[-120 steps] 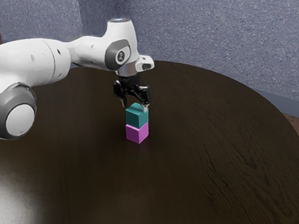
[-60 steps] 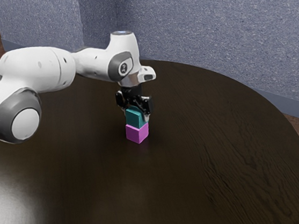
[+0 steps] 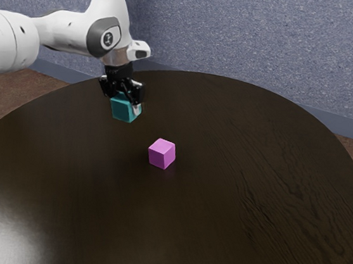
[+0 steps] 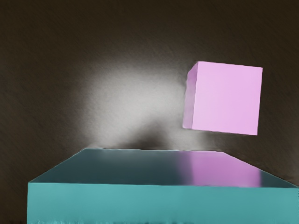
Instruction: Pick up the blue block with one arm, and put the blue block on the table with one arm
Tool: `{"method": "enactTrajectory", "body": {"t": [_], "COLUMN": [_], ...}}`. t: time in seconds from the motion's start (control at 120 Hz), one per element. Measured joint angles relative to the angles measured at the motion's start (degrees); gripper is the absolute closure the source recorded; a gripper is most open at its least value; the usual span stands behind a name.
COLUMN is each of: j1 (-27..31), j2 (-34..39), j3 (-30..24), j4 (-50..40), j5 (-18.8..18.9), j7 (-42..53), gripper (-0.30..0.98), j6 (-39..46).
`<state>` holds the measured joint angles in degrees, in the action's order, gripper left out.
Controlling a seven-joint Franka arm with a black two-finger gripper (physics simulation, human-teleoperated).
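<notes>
Step in hand: transfer. The claw (image 3: pixel 126 105) is clamped on the blue block (image 3: pixel 123 111), suspended above the table (image 3: pixel 237 215), clear of the pink block (image 3: pixel 161 154). Next: lower level, confirm flat seating, then release.

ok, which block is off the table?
The blue block, teal-looking: it's raised, held between my fingers. The pink block sits on the table.
</notes>
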<state>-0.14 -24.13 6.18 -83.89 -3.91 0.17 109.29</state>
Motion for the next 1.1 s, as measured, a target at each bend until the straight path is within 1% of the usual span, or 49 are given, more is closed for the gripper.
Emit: {"method": "enactTrajectory", "body": {"t": [0.183,0.258,0.317,0.375,0.6,0.633,0.675,0.733,0.8,0.858,0.933,1.1], "j1": [5.6,6.6,6.9,7.0,7.0,6.9,5.9,3.7,0.9,-0.4,-1.0,-1.6], "j2": [-7.7,-11.1,-12.5,-13.0,-12.8,-11.7,-8.5,-0.8,8.9,15.1,17.7,19.4], "j3": [0.7,0.7,0.7,0.8,0.8,0.8,0.8,0.8,0.8,0.7,0.3,0.2], "j4": [0.6,1.6,1.9,2.1,2.1,2.1,1.9,1.6,1.2,0.3,0.4,0.7], "j5": [-2.2,-3.6,-4.4,-5.0,-6.8,-6.9,-6.9,-5.7,-3.5,-2.0,-0.9,1.2], "j7": [2.4,3.5,4.3,5.1,7.7,8.0,8.2,8.3,8.1,8.2,8.3,8.5], "gripper": [0.36,0.35,0.34,0.25,0.10,0.09,0.07,0.05,0.04,0.03,0.02,0.01], "j6": [0.5,1.4,2.1,2.6,3.6,3.5,2.9,0.3,-4.0,-7.0,-10.0,-14.5]}}
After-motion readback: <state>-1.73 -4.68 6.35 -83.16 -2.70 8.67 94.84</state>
